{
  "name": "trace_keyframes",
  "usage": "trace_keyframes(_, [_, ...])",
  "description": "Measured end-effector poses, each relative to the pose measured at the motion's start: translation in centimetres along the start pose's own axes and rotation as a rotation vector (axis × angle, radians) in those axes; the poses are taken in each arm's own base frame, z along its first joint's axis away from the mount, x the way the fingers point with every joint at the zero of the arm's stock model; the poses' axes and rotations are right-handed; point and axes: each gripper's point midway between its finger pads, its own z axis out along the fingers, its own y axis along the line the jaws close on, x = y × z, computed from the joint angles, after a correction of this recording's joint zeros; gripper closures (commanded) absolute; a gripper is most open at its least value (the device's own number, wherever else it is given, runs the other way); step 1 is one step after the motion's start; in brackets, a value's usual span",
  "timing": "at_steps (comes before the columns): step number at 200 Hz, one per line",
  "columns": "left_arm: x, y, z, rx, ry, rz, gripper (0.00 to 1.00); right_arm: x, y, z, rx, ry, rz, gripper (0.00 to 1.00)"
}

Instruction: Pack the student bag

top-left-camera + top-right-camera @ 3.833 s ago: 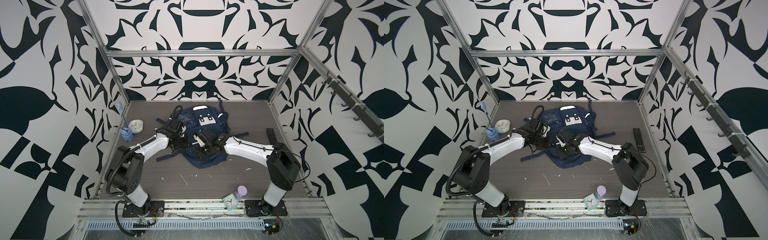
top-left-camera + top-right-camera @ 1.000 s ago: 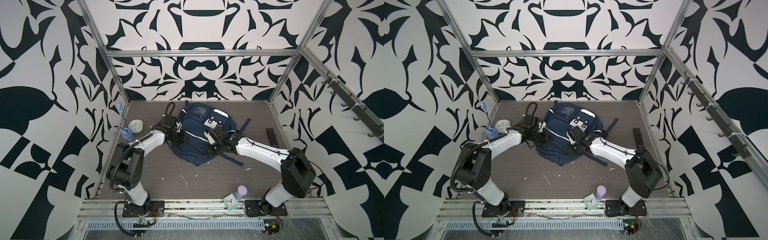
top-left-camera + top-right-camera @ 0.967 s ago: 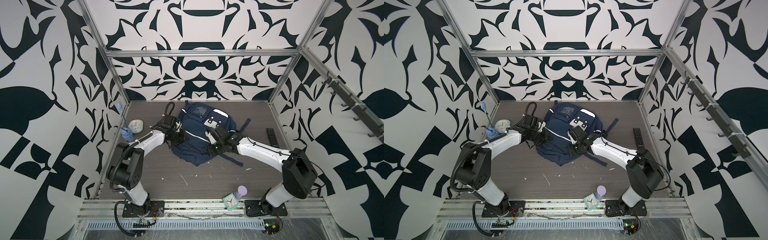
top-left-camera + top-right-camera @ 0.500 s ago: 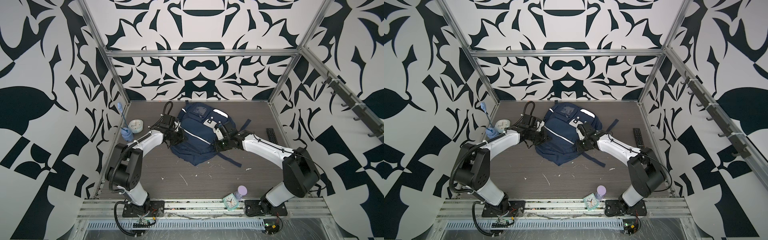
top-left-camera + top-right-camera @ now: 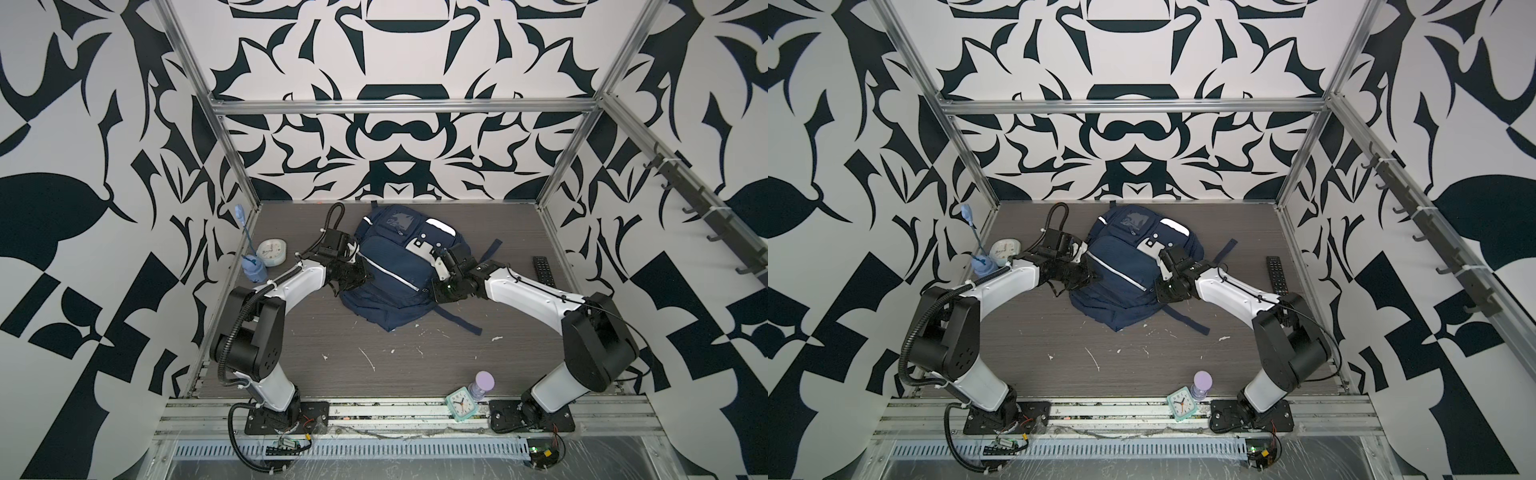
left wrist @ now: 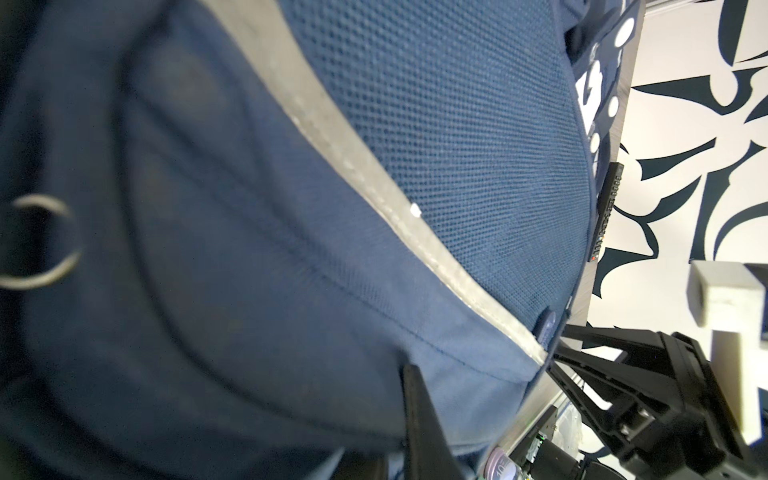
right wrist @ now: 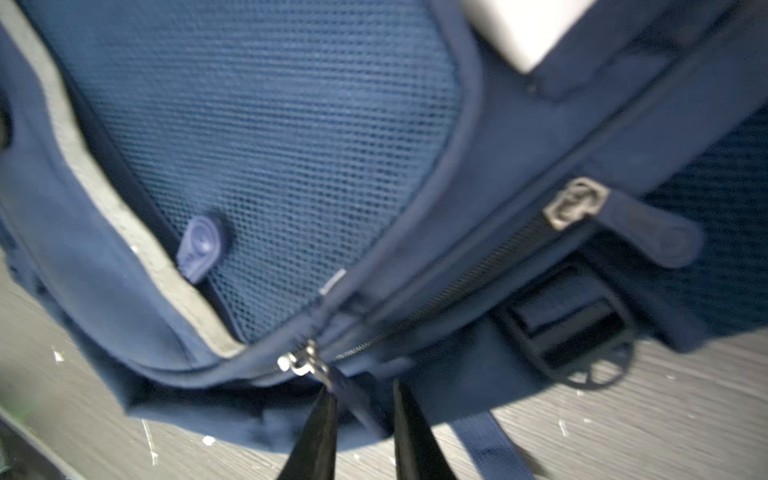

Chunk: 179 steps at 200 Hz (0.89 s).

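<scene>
**Right tool lets go at the zip after the bag is hauled back**

The student bag (image 5: 390, 286) now sits humped up near the back wall of the table (image 5: 374, 353). Seconds ago it lay flatter and nearer the middle. Both arms have dragged it back and turned it.

The right tool (image 7: 362, 419), clamped a second ago, has just cracked open. Its two black tips stand slightly apart, with the navy zipper pull tab (image 7: 353, 399) lying loose between them, just below the small metal slider (image 7: 307, 365).

The left tool (image 5: 351, 277) is closed at the bag's left edge and seems to pinch a fold of fabric. Only one of its tips shows in the wrist view.

My reading is that the repositioning is done and opening the zip comes next. The zip still looks closed at this end, and nothing appears to be packed yet.

The bag is soft navy cloth that creases and sags. It has a panel of open, grainy mesh (image 7: 270, 145) edged by a dull silver reflective strip (image 6: 365, 174) with stitched borders. A rigid black plastic strap buckle (image 7: 569, 332) rests on the grey wood-grain table, which is flecked with white scraps.
</scene>
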Motion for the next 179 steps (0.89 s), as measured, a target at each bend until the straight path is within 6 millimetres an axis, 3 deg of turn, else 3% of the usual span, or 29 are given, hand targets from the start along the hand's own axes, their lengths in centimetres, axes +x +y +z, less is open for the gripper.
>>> trace_keyframes(58, [-0.4, 0.7, -0.1, -0.019, -0.015, -0.016, 0.89, -0.1, -1.2, -0.1, 0.037, -0.014, 0.018, 0.51])
trace_keyframes(121, [0.4, 0.9, 1.2, -0.033, -0.007, -0.012, 0.85, -0.1, -2.6, 4.3, 0.067, 0.084, 0.066, 0.49])
trace_keyframes(179, [0.1, 0.8, 3.0, -0.049, 0.003, -0.005, 0.71, -5.0, -3.0, 5.3, 0.068, 0.046, 0.102, 0.48])
